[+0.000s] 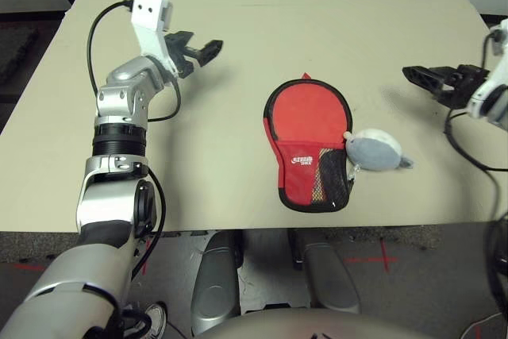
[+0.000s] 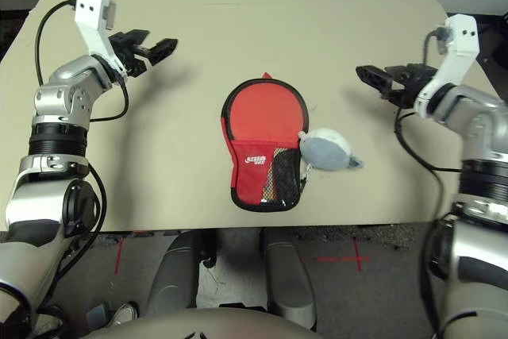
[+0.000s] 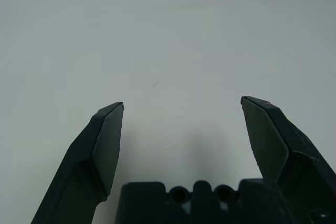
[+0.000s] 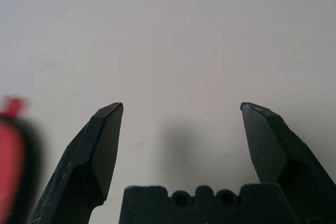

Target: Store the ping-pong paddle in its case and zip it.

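The left claw (image 1: 202, 52) is wide open, its two black fingers well apart with nothing between them; it hovers over the bench (image 1: 238, 5) toward its left edge. The right claw (image 2: 373, 77) is just as wide open and empty, above the bench toward its right edge. Neither touches anything

The red case (image 2: 262, 144) lies flat near the bench's near edge, its rounded wide end facing the far edge, its narrower end with the white logo (image 1: 302, 160) and black mesh pocket (image 1: 335, 176) facing the near one. Whether the paddle is inside, I cannot tell. A grey-white soft lump (image 1: 373, 150) touches the case's right side

A strip of bare bench separates the case from the near edge; broad open room lies between the case and the far edge, and between it and the left edge
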You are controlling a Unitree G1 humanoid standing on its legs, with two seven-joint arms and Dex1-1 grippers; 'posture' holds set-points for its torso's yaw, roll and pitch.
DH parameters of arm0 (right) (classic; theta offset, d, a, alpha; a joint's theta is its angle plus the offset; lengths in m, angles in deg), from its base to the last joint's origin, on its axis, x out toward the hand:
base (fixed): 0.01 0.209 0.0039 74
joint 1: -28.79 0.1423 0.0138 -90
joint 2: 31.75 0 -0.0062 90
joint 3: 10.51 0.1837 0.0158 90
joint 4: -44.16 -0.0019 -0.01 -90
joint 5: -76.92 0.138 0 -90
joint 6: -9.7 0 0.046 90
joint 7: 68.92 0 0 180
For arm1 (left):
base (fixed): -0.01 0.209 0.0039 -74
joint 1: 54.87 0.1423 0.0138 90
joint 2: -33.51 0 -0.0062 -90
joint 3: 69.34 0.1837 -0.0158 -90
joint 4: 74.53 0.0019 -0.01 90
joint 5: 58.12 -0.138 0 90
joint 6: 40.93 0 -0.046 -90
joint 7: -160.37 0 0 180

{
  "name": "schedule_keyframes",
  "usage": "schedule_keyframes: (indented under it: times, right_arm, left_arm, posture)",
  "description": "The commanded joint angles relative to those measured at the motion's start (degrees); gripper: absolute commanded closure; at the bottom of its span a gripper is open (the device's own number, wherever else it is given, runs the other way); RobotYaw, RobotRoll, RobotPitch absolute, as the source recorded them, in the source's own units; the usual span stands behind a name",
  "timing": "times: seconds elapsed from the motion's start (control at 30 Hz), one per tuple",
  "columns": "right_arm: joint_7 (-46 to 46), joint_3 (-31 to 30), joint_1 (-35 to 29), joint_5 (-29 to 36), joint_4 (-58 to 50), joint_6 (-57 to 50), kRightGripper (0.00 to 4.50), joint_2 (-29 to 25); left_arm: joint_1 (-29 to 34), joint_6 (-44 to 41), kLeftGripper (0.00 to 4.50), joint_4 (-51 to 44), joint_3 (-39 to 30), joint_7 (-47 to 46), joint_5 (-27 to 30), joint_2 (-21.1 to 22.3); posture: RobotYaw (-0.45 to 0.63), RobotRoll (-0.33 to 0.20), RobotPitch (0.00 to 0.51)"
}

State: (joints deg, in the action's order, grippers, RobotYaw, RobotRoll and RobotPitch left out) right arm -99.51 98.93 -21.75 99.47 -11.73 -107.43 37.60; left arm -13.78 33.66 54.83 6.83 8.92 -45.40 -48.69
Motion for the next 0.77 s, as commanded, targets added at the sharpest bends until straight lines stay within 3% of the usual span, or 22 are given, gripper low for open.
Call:
schedule_keyframes:
  times: [0.03,0.3,0.77]
  right_arm:
    - [2.1,0.8,3.6,-2.9,9.5,12.1,0.04,1.4]
    - [5.7,-0.4,9.7,-8.0,26.3,29.8,0.04,1.4]
    - [4.0,-0.8,10.6,-10.7,33.4,34.0,0.04,1.7]
  left_arm:
    - [3.0,7.5,0.0,2.7,-1.9,-5.1,-1.1,0.0]
    - [11.1,14.9,0.0,1.1,-3.1,-14.8,-2.1,-1.3]
    - [17.1,15.7,0.0,-4.3,-2.9,-24.7,-4.1,-3.2]
  posture:
    - [-0.03,0.0,0.241]
    - [-0.02,0.0,0.261]
    - [0.0,0.0,0.259]
